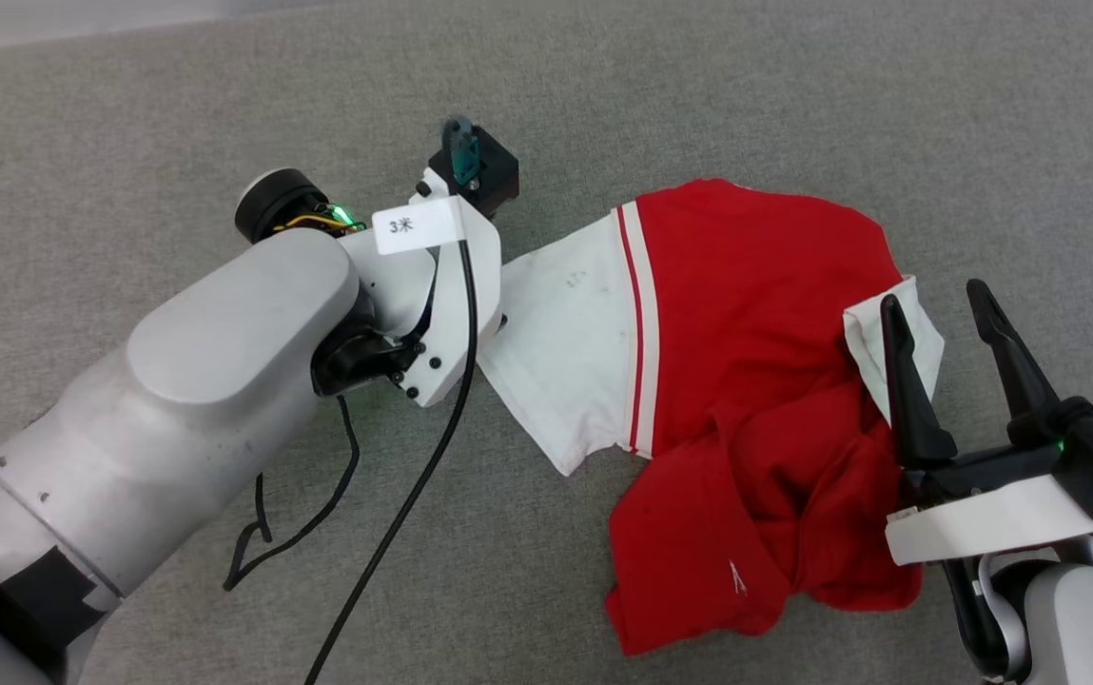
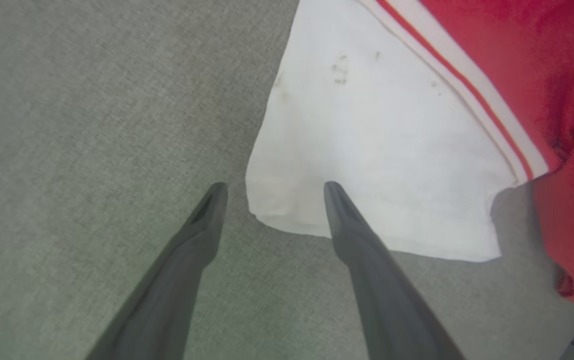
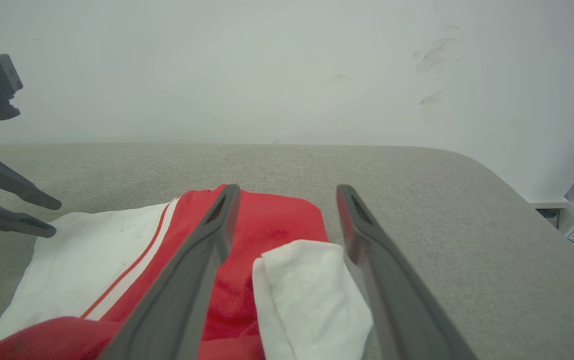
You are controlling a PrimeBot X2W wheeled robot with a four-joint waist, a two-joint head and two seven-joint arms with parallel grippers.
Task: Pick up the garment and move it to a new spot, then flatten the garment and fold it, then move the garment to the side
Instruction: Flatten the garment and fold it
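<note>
Garment (image 1: 746, 314) crumpled, white sleeve (image 1: 927, 347) — beneath right gripper (image 1: 934, 295)

we see grey fabric-covered surface (image 1: 746, 86), far corner rounded. on it we find crumpled red garment (image 1: 746, 285), its white sleeve (image 1: 565, 352) spread flat toward our left.

The garment (image 2: 391, 125) is cropped at right (left wrist view).

The garment (image 1: 746, 314) lay bunched on the tabletop (image 1: 793, 95), right of centre. One sleeve (image 1: 565, 342) spread leftward, and the left end effector (image 2: 275, 185) straddled its outer corner. The right end effector (image 1: 934, 295) stood at the garment's right edge, with the other sleeve (image 3: 306, 280) between its fingers.
</note>
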